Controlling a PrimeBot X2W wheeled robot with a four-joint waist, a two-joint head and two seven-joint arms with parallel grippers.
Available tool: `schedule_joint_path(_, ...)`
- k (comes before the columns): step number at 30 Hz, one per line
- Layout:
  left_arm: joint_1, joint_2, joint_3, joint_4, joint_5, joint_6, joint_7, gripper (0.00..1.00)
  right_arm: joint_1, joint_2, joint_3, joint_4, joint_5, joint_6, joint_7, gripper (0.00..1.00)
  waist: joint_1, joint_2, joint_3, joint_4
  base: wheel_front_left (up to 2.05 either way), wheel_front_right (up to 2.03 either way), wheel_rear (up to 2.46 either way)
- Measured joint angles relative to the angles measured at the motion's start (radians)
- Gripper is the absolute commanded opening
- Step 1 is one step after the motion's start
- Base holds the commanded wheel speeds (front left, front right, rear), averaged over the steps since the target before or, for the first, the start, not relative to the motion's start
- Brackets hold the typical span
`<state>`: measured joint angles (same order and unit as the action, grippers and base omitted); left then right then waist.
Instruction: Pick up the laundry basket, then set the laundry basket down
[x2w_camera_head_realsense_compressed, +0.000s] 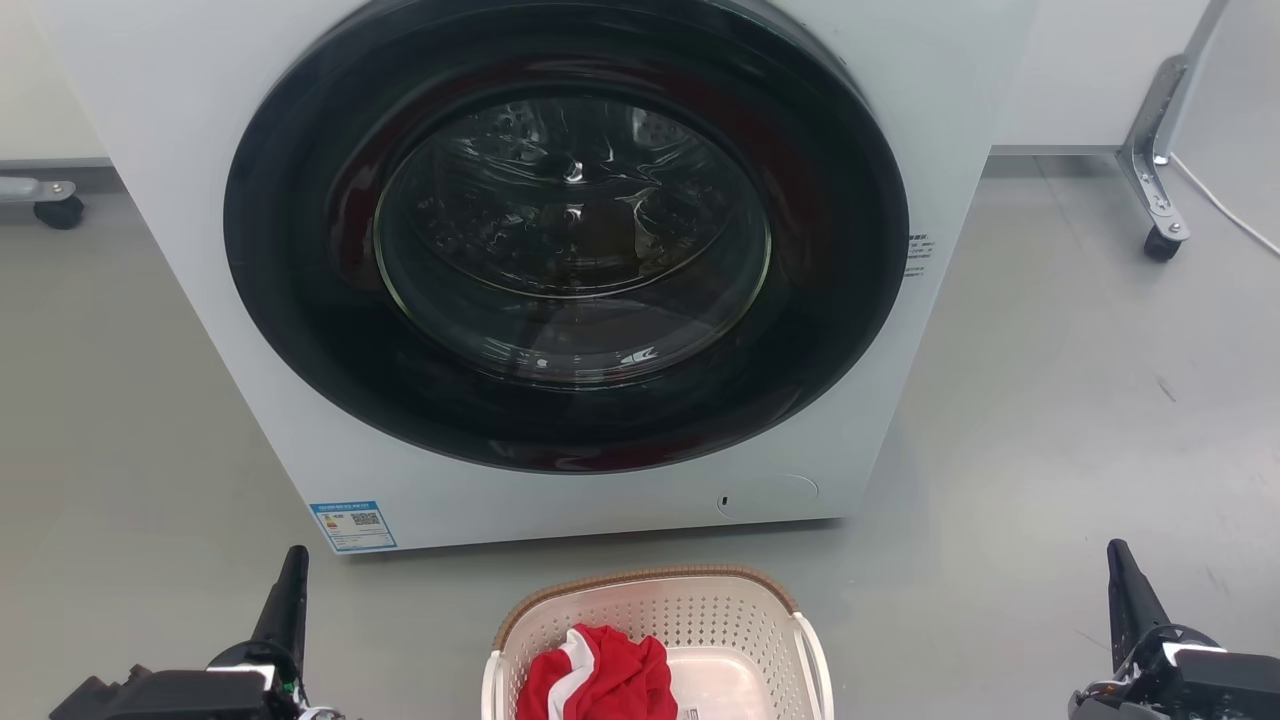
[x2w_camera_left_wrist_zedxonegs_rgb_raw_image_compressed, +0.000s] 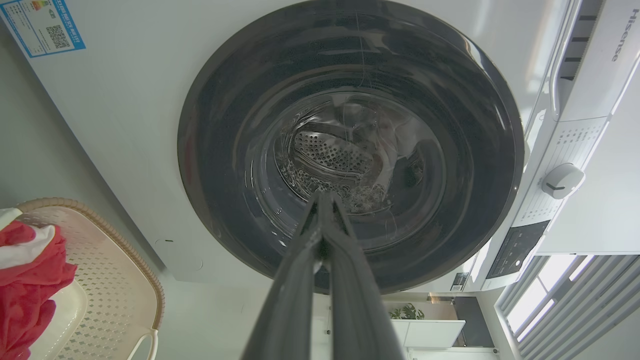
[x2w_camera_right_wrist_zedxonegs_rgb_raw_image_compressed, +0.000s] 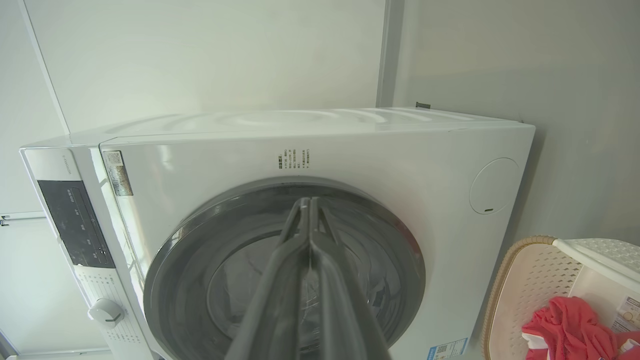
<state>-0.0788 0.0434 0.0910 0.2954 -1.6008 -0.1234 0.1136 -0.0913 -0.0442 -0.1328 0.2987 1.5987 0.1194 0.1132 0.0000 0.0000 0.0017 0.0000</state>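
The laundry basket (x2w_camera_head_realsense_compressed: 700, 615), cream-white and perforated with a brown woven-look rim, stands on the floor at the bottom middle of the head view, a red and white garment (x2w_camera_head_realsense_compressed: 598, 675) inside it. It also shows at the lower left of the left wrist view as the basket (x2w_camera_left_wrist_zedxonegs_rgb_raw_image_compressed: 107, 280), and at the lower right of the right wrist view as the basket (x2w_camera_right_wrist_zedxonegs_rgb_raw_image_compressed: 540, 280). My left gripper (x2w_camera_head_realsense_compressed: 292, 570) is well to the basket's left, fingers shut and empty. My right gripper (x2w_camera_head_realsense_compressed: 1120, 565) is far to its right, also shut and empty. Both point up toward the washing machine.
A white front-loading washing machine (x2w_camera_head_realsense_compressed: 600, 505) with a closed dark round door (x2w_camera_head_realsense_compressed: 565, 230) stands just behind the basket. Grey floor (x2w_camera_head_realsense_compressed: 1050, 420) lies on both sides. A wheeled metal leg (x2w_camera_head_realsense_compressed: 1155, 180) is at the far right, a caster (x2w_camera_head_realsense_compressed: 55, 205) at the far left.
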Motion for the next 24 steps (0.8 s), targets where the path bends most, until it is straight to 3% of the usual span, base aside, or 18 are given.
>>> schedule_joint_path(24,0.000,0.000,0.000,0.000,0.000,0.000,0.000,0.00,0.000,0.000,0.000,0.000,0.000,0.000,0.000,0.00,0.0000,0.0000,0.000,0.000,0.00,0.00,0.00)
